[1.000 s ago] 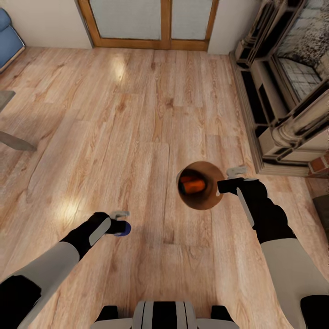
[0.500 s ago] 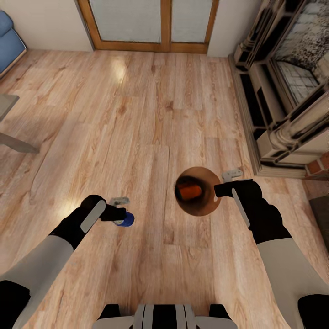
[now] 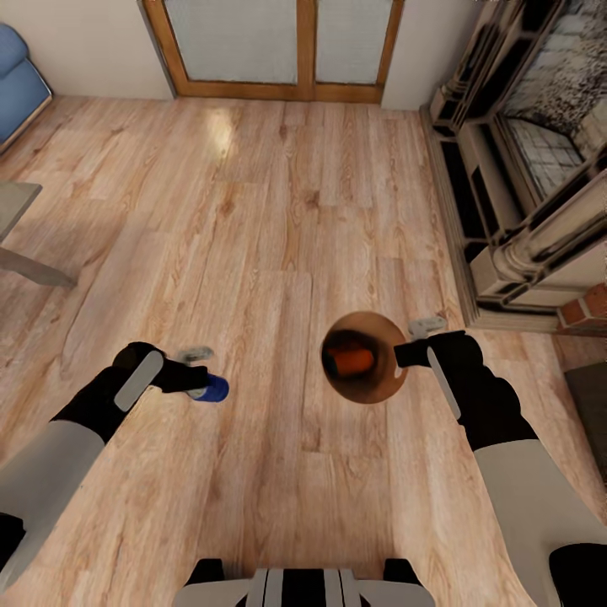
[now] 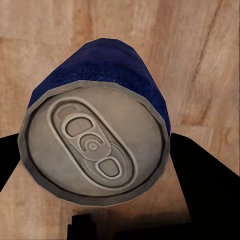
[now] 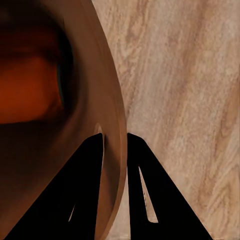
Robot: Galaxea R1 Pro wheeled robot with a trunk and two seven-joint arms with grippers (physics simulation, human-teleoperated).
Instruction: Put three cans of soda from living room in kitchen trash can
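— Well, start nearest the robot. What does each arm carry?

— Left gripper (image 3: 201, 381) is clamped on the dark blue soda can (image 3: 212, 389), held out above the wood plank floor (image 3: 278, 219). From the left wrist, the can (image 4: 97, 132) shows its silvery top and pull tab, with a black finger (image 4: 210, 185) pressed to each side.

— And the right?

— Right gripper (image 3: 406, 347) is closed on the rim of the trash can (image 3: 381, 388), one finger inside the wall and one outside. The right wrist view confirms it: the thin wall (image 5: 112, 150) runs between the two dark fingers (image 5: 142, 190). The bin hangs above the floor at the robot's right front, well apart from the blue can.

— Contents of the bin?

— An orange soda can (image 3: 351, 360) lies on its side inside the copper-brown interior. Whether anything else lies there, I cannot tell.

— Further out?

— A grey low table (image 3: 21, 244) at the left edge, an ornate fireplace (image 3: 527, 194) along the right, a blue sofa (image 3: 21, 88) at the far left corner, and wood-framed glass doors (image 3: 282, 42) in the far wall.
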